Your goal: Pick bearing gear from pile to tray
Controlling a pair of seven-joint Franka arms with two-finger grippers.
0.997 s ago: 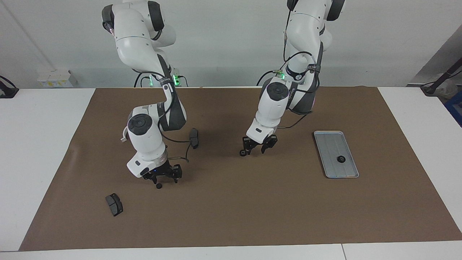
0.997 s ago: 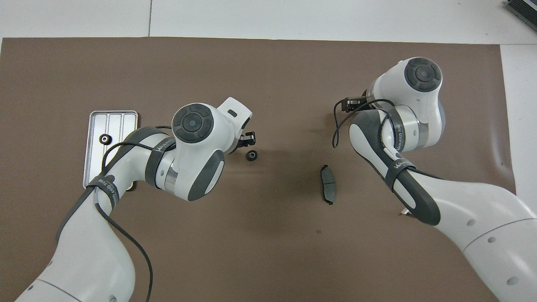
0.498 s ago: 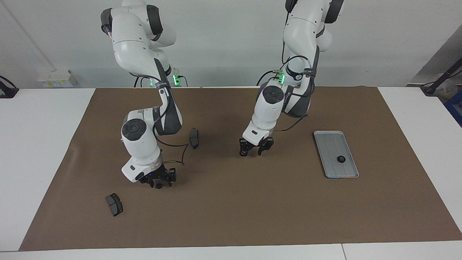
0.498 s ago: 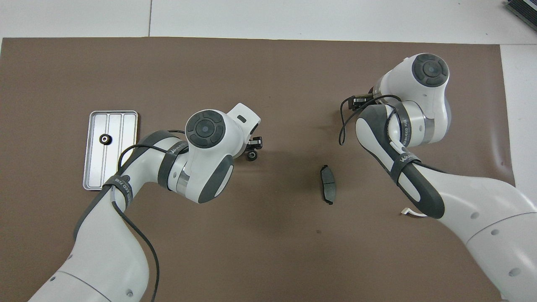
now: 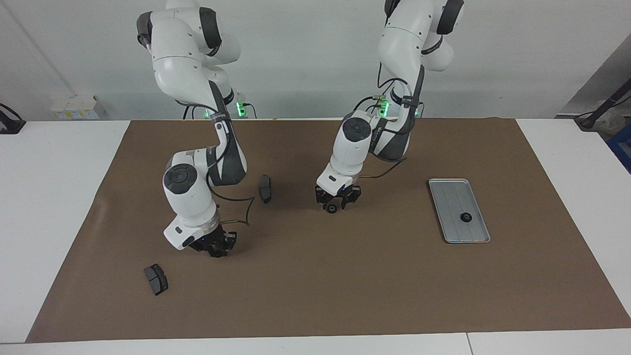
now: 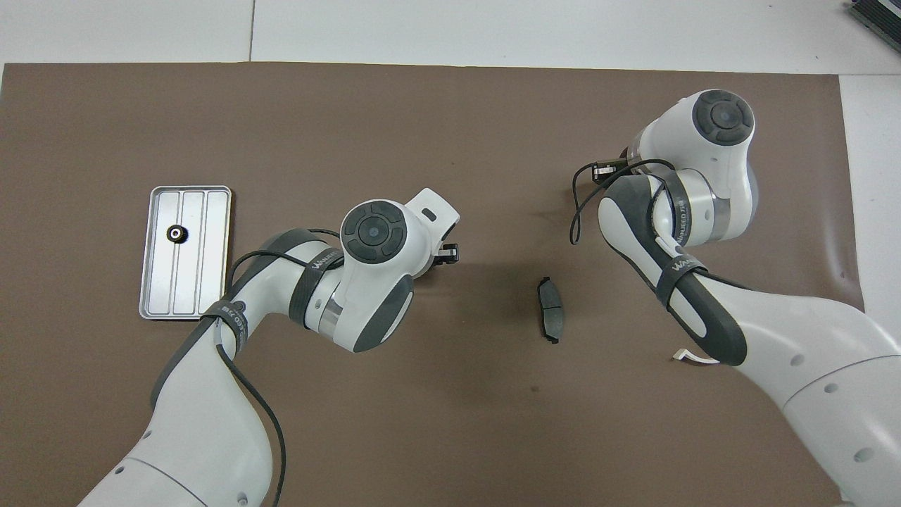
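The right arm point(image 5: 190, 192) bends down from its base with its wrist pointing steeply at the brown mat point(image 5: 315, 296), and the right gripper point(image 5: 216, 252) sits low at the mat surface with its fingertips drawn together; a small dark shape shows right at the tips, but whether it is gripped I cannot tell. In the overhead view that gripper is almost wholly hidden under the arm's own wrist. The left arm point(image 5: 352, 148) folds forward over the middle of the mat, its left gripper point(image 5: 333, 206) lowered around a tiny black round gear point(image 5: 333, 209) that lies on the mat between the fingers, which stand partly apart on either side of it; contact cannot be made out. The flat rectangular silver-grey metal tray point(image 5: 451, 195) with a raised rim and lengthwise ridges lies toward the left arm's end of the table, well apart from both grippers, and it holds one small black gear point(image 5: 465, 217) resting on its ridged floor. A dark grey curved brake pad point(image 5: 265, 188) lies on the mat between the two arms, and a second brake pad point(image 5: 156, 279) lies farther from the robots, near the right gripper.
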